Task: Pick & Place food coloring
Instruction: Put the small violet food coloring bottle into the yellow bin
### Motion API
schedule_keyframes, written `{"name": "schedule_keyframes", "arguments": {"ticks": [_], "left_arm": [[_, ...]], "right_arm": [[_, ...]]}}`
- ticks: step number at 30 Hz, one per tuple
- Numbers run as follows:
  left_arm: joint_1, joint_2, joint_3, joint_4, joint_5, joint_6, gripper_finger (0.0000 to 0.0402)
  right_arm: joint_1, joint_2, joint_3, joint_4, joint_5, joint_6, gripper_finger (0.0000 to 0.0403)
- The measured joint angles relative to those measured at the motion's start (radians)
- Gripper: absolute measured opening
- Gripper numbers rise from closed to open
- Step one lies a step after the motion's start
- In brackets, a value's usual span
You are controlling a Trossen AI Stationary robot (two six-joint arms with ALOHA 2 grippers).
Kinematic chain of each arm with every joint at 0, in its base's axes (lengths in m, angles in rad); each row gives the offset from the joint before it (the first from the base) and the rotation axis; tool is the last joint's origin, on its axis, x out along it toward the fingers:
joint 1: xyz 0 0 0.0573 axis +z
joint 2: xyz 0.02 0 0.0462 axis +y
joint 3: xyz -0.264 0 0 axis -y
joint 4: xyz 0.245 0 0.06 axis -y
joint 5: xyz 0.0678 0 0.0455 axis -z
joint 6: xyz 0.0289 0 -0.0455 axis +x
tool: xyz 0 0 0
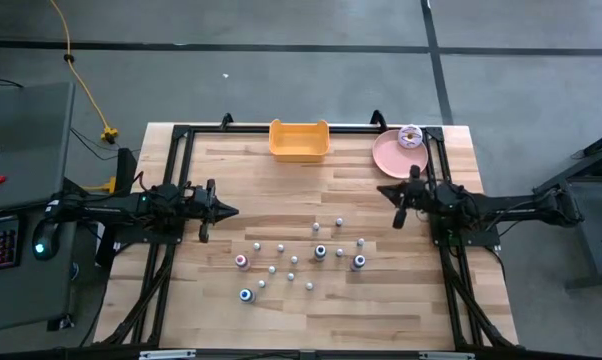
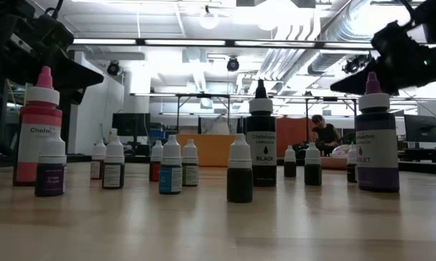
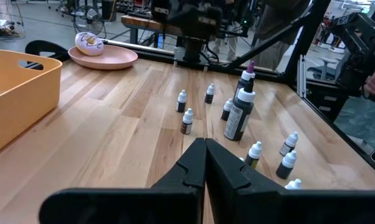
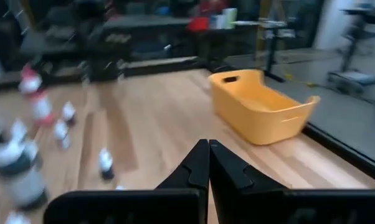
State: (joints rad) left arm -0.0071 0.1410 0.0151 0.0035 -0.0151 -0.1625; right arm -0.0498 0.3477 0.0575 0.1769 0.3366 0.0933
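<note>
Food coloring bottles (image 1: 301, 255): from above, standing scattered mid-table, between both arms, well apart from the yellow bin (image 1: 299, 140) at the far edge. Left gripper (image 1: 224, 211) and right gripper (image 1: 393, 198) are hovering at opposite sides, neither clearly nearer. Table-level: bottles (image 2: 240, 172) standing upright, long axis vertical. Left wrist: fingers pressing together, holding nothing, bottles (image 3: 239, 115) lying ahead. Right wrist, somewhat blurred: fingers likewise pressed together, bin (image 4: 262, 106) ahead.
</note>
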Motion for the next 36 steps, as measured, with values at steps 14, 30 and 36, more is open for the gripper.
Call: {"name": "schedule_keyframes", "arguments": {"ticks": [14,30,36], "left_arm": [[0.000,0.000,0.000,0.000,0.000,0.000,0.0001],[0.000,0.000,0.000,0.000,0.000,0.000,0.0001],[0.000,0.000,0.000,0.000,0.000,0.000,0.0001]], "right_arm": [[-0.004,0.183,0.396,-0.541,0.167,0.317,0.0000],[-0.068,0.671,0.967,-0.829,-0.193,0.366,0.0000],[-0.068,0.801,1.139,-0.864,-0.200,0.310,0.0000]]}}
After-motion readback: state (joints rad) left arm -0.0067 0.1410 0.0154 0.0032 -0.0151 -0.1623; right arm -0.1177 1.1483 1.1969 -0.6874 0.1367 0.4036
